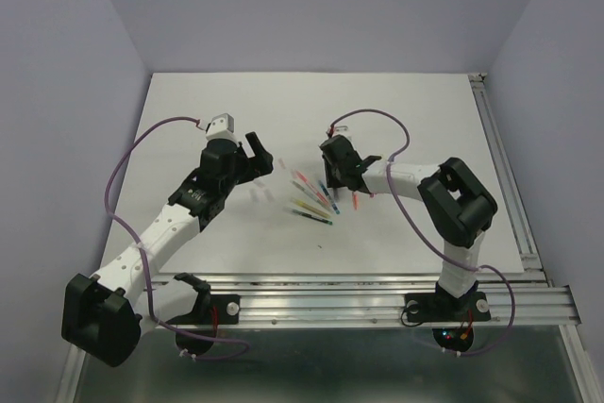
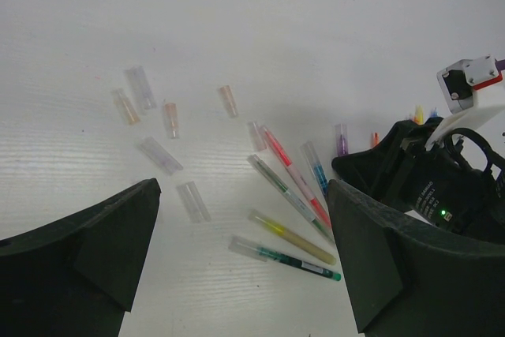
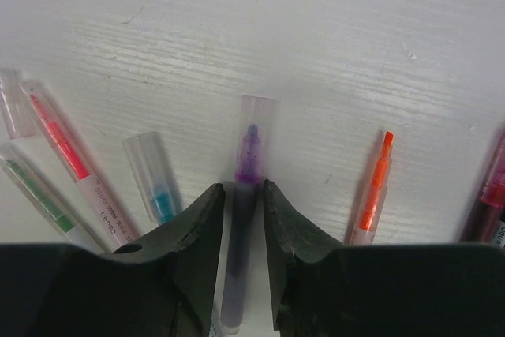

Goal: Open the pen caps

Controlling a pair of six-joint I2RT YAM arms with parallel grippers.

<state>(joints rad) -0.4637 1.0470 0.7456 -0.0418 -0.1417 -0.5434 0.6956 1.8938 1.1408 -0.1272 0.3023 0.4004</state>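
Pincer right (image 3: 245, 187): narrow astride purple pen (image 3: 251, 155), grip unclear | pincer left (image 2: 243, 191): wide | orange pen (image 3: 372, 187) alongside

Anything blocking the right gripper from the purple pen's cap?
Nothing visible. The right gripper straddles the purple pen, its cap sticking out ahead; the teal pen and orange pen lie clear either side.

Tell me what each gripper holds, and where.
Left gripper: open, nothing held. Right gripper: jaws flank the barrel of the purple pen, just behind its cap; whether they grip it yet cannot be told.
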